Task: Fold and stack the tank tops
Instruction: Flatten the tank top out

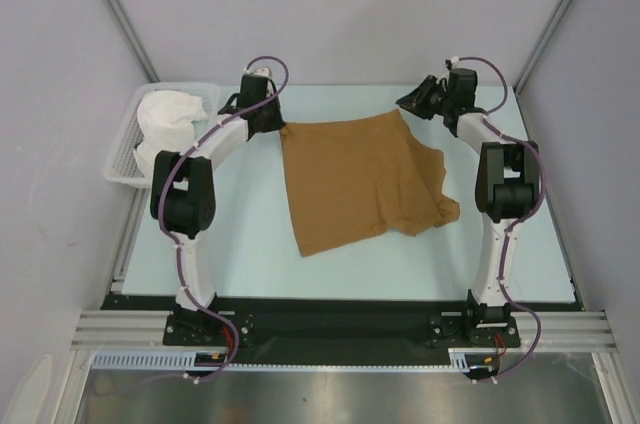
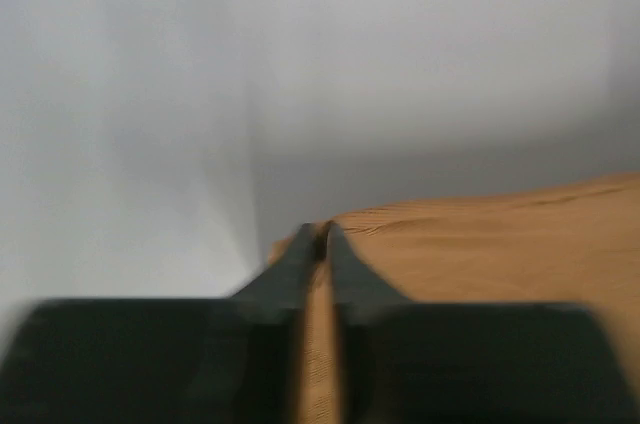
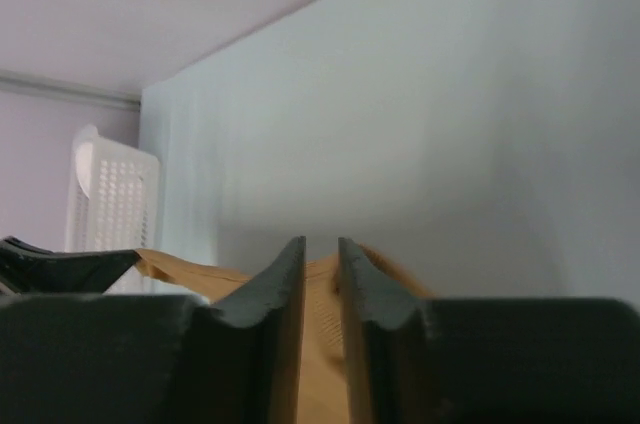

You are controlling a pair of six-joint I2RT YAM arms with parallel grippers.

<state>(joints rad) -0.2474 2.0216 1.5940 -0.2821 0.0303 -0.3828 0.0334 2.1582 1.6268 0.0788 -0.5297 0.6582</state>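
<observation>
Little was done: the tan-brown tank top (image 1: 360,179) lay spread on the table (image 1: 250,244), not folded, and the white tank top (image 1: 165,124) sat bunched in the basket (image 1: 122,172). The left gripper (image 2: 322,244) pinched the tan top's far-left corner; the right gripper (image 3: 320,264) stood slightly parted astride its far-right corner

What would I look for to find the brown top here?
Start at the pale table. In its middle lies the tan top, spread out. It is the only brown cloth; the white cloth sits heaped in the basket at the far left corner.
</observation>
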